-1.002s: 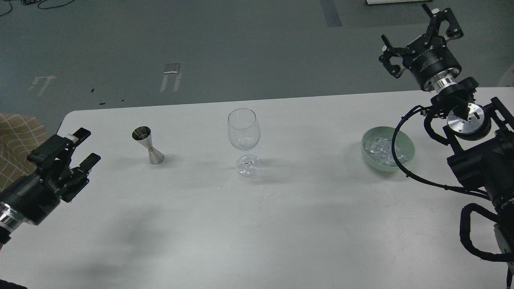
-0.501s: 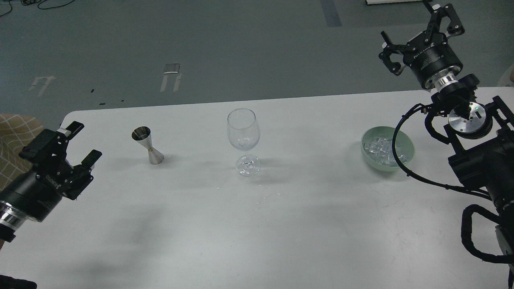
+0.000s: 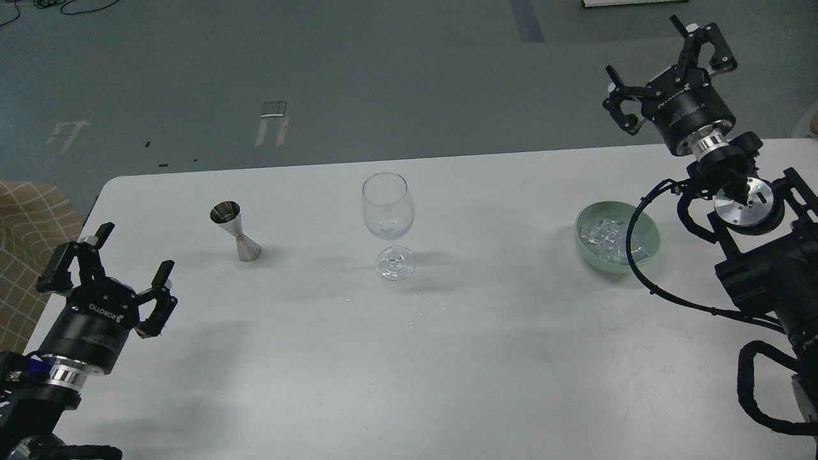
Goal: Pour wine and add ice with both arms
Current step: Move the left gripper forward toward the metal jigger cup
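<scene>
An empty clear wine glass (image 3: 388, 223) stands upright at the middle of the white table (image 3: 409, 358). A steel jigger (image 3: 235, 231) stands to its left. A pale green bowl (image 3: 650, 225) at the right holds a heap of clear ice cubes (image 3: 607, 237). My left gripper (image 3: 105, 259) is open and empty above the table's left front, well left of the jigger. My right gripper (image 3: 664, 57) is open and empty, raised beyond the table's far right edge, above and behind the bowl. No wine bottle shows.
A black cable (image 3: 645, 268) from my right arm loops over the bowl's right side. A tan checked cloth (image 3: 29, 217) lies off the table's left edge. Grey floor lies beyond the far edge.
My left gripper has turned almost in place so both fingers point toward the far side. My right gripper has shifted slightly and stays raised. Glass, jigger and bowl have not moved.
</scene>
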Controlling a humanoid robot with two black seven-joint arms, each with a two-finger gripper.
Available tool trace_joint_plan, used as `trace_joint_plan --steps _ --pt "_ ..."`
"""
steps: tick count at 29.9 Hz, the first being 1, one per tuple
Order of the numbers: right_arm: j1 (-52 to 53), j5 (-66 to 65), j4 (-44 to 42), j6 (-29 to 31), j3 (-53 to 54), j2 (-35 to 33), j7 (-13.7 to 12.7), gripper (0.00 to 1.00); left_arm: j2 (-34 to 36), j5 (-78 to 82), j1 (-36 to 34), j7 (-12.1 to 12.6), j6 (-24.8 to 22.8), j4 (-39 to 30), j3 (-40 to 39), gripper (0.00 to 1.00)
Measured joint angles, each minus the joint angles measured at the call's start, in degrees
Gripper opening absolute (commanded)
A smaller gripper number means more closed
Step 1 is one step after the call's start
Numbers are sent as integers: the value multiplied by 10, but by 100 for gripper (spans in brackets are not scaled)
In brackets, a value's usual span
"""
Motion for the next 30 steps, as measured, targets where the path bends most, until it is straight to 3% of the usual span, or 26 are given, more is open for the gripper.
trace_joint_plan --steps 8,14,20,22,26,30 --pt "-10 0 5 -1 0 0 0 100 -45 -33 -26 3 -4 3 2 98" --pt "-26 0 20 -4 0 0 1 100 -91 -107 -30 44 7 -2 1 98" --pt "-29 0 21 -5 3 -10 1 100 -141 -144 -29 52 39 -5 1 96" --pt "-30 1 21 -5 5 -13 1 100 -152 -145 -28 53 42 -6 1 93" --pt "-30 1 20 -4 6 -17 1 100 -163 -150 -19 53 43 -20 -1 69" --pt "-30 1 20 -3 6 -17 1 100 -177 -157 -6 47 44 -28 -3 67"
